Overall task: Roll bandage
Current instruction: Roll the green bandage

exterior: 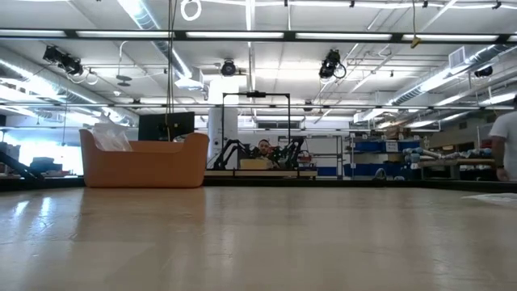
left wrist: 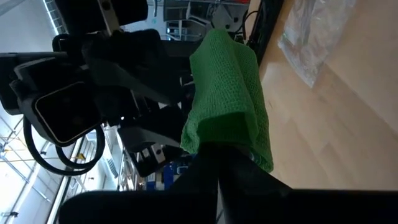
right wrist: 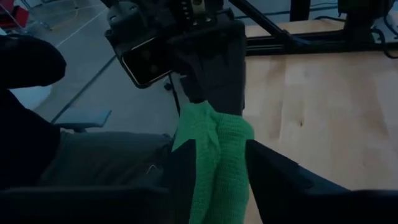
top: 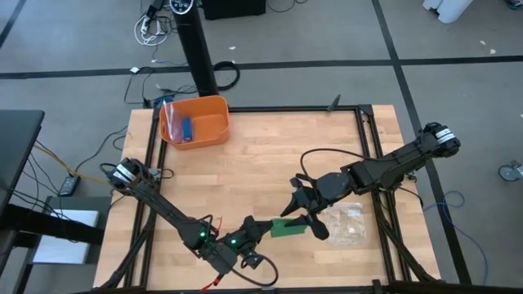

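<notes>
The bandage [top: 288,228] is a short, folded length of bright green fabric near the table's near edge, spanning between my two grippers. My left gripper [top: 263,229] comes from the table's left and is shut on the bandage's left end. My right gripper [top: 304,219] comes from the right and is still partly open around its other end. In the left wrist view the bandage [left wrist: 227,99] runs away from my fingers toward the right gripper. In the right wrist view the bandage [right wrist: 214,143] runs toward the left gripper. Neither gripper shows in the low view. My left gripper pinches the bandage's left end [left wrist: 224,140] between its two fingers, coming nearly level from the table's left. The fabric there is bunched in several layers. It runs from the fingers toward the right gripper. My right gripper has the bandage's right end [right wrist: 217,158] between its two fingers, coming from the table's right. The fabric is folded in several layers and runs on to the left gripper. The bandage is clear of the table.
A clear crinkled plastic bag [top: 347,222] lies just right of the grippers. An orange bin [top: 196,122] stands at the far left and holds a small blue item [top: 186,128]. The bin also shows in the low view [exterior: 145,162]. Bare wood lies in the table's middle.
</notes>
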You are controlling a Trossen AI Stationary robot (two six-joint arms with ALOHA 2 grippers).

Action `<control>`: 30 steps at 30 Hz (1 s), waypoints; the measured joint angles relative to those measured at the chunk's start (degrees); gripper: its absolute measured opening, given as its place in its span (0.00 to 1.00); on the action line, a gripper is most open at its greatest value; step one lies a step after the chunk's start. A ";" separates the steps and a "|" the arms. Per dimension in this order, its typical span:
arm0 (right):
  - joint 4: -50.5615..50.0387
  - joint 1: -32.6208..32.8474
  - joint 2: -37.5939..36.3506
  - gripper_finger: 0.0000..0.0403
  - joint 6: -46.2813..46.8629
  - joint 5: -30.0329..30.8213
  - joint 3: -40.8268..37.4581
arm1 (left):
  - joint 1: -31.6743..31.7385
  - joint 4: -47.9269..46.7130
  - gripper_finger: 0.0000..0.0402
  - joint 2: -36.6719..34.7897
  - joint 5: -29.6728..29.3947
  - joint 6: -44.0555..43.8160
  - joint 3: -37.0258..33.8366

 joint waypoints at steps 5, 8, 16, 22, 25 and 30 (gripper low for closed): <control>-0.20 0.15 0.00 0.29 -0.91 1.59 0.00 | 0.02 0.02 0.00 0.00 0.00 -0.38 0.00; -0.20 0.56 0.00 0.29 -1.52 1.82 0.00 | 0.27 0.02 0.00 0.00 0.00 -0.38 0.00; -0.21 1.62 0.00 0.35 -2.45 3.77 0.00 | 1.16 0.07 0.00 0.00 0.80 -0.40 0.00; -0.28 1.60 0.00 0.32 -2.45 4.80 0.00 | 1.14 0.42 0.00 0.00 1.55 -0.40 0.00; -0.52 1.56 0.00 0.25 -2.52 4.80 0.00 | 1.14 0.64 0.00 0.00 1.55 -0.40 0.00; -0.51 1.58 0.00 0.16 -3.56 4.80 0.00 | 1.18 0.68 0.00 0.00 1.53 -0.35 0.00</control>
